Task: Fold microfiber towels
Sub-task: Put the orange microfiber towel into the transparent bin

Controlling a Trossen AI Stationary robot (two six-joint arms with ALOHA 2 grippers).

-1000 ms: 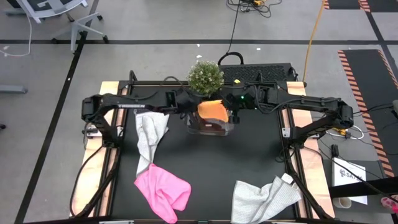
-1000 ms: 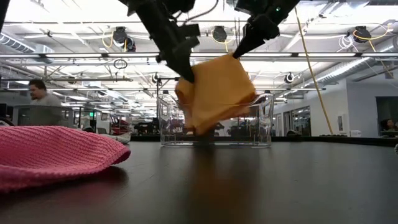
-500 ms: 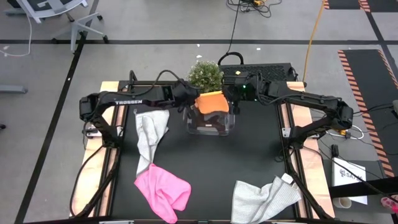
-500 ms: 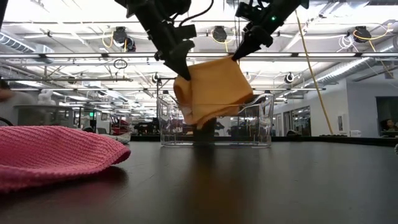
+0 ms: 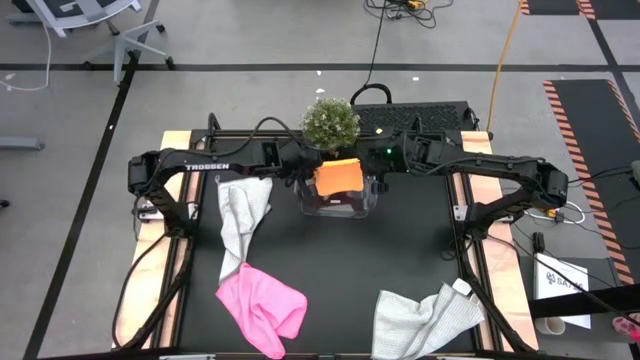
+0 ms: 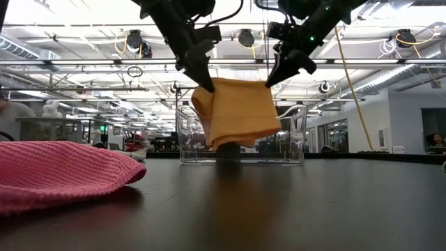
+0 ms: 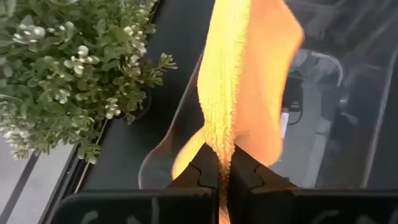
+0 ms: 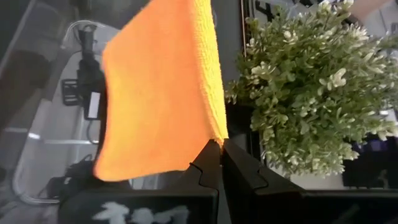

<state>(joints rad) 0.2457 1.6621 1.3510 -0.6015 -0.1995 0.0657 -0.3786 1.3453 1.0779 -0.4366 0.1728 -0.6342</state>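
The orange-yellow towel (image 5: 338,176) hangs folded between my two grippers over the clear plastic tub (image 5: 345,208) at the table's far middle. My left gripper (image 6: 198,85) is shut on its upper left corner and my right gripper (image 6: 270,81) on its upper right corner. In the low view the towel (image 6: 237,115) has a level top edge, and its lower part reaches below the tub's rim (image 6: 296,107). A light grey towel (image 5: 243,215), a pink towel (image 5: 263,305) and a second grey towel (image 5: 425,320) lie crumpled on the table. My left gripper pinches the towel's upper left corner (image 7: 219,149) between its two fingers, on a thick folded edge. The fingers slant down from the table's left. The towel hangs below them, clear of the table. My right gripper pinches the upper right corner (image 8: 215,134) between its two fingers, slanting down from the table's right. The top edge runs level and nearly straight across to the left gripper, and the cloth hangs below.
A small potted plant (image 5: 330,122) stands just behind the tub at the far edge. The pink towel (image 6: 63,171) lies near the front left. The dark table (image 5: 340,270) is bare between the tub and the near towels.
My right gripper has sunk and shifted a little toward the table's right edge, rolling as it went. The towel's right corner came down with it, so the top edge, tilted before, now runs level. My left gripper kept its place, and both stayed shut.
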